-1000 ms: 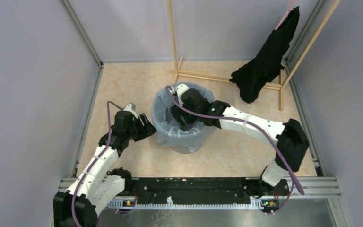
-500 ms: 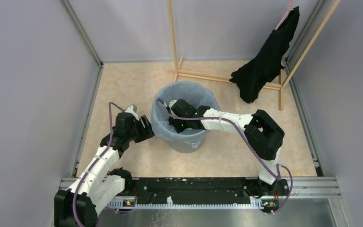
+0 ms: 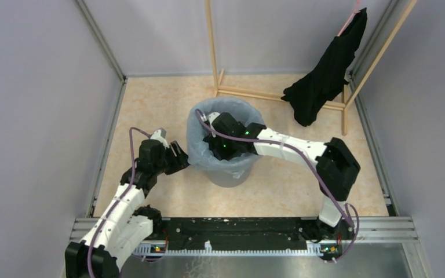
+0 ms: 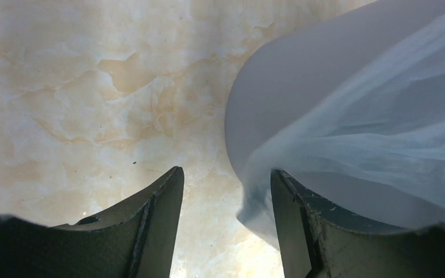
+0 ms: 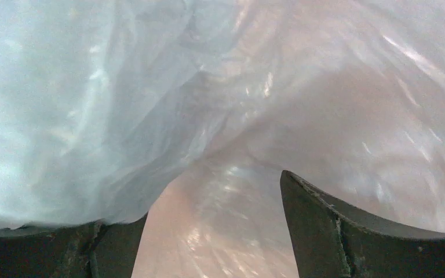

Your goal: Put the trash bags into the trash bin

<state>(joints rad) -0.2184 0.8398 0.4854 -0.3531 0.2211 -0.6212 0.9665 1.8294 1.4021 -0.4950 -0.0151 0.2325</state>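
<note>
The grey trash bin (image 3: 227, 175) stands mid-floor, lined by the pale-blue trash bag (image 3: 199, 146), whose edge drapes over the rim. My right gripper (image 3: 221, 146) reaches down inside the bin. In the right wrist view it (image 5: 214, 197) is open, with crinkly bag plastic (image 5: 150, 87) all around and draped over its left finger. My left gripper (image 3: 179, 160) is open at the bin's left side. In the left wrist view (image 4: 226, 197) the bag's hanging edge (image 4: 394, 133) lies over the bin wall (image 4: 290, 98), its lowest corner between the fingers, beside the right finger (image 4: 292, 226).
A black garment (image 3: 324, 75) hangs on a wooden rack (image 3: 211, 46) at the back right. Grey walls enclose the marbled floor (image 3: 156, 104). A metal rail (image 3: 237, 226) runs along the near edge by the arm bases.
My right arm's elbow swung in and then back out to the right while its gripper stayed in the bin. The loose bag hanging on the bin's left has drawn closer to the wall. Left gripper shifted slightly.
</note>
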